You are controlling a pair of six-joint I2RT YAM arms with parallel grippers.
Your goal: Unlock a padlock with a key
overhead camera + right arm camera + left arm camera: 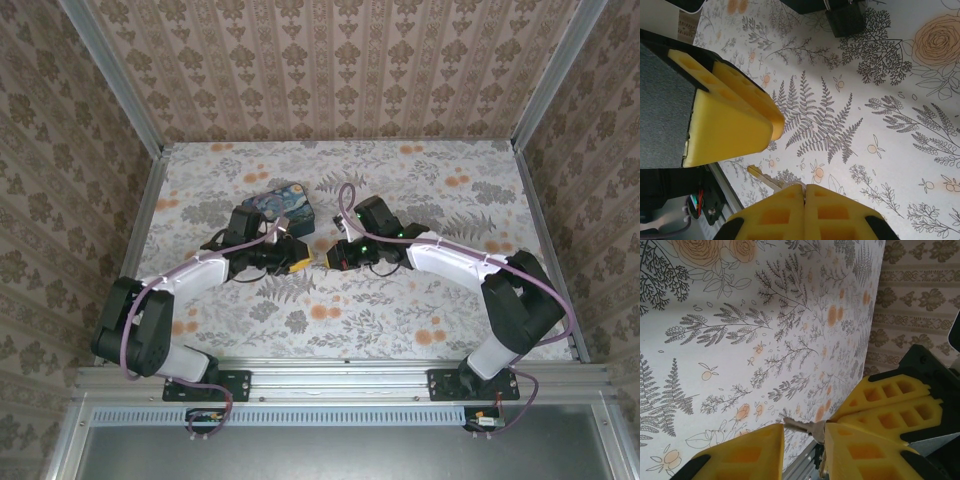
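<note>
- Both arms reach in to the middle of the table (400,320), gripper tips facing each other and nearly meeting above the flowered cloth.
- Right gripper (804,189): yellow pads pressed flat together and clenched on the key (765,177). The head end is pinched between the pads and the silver blade pokes out past the tips.
- The key is off the table, carried in the air at the spot where the two grippers meet. Its blade points at the left gripper (804,430).
- Left gripper: its fingers (745,452) stand apart with a visible gap. In the left wrist view the blade lies across that gap at the fingertips, its tip close to the corner of one pad.
- I cannot tell whether those pads press on the blade or only flank it (the contact is too close and too blurred to read).
- A dark blue box (282,205) with a swirly painted print lies on the cloth just beyond the left wrist.
</note>
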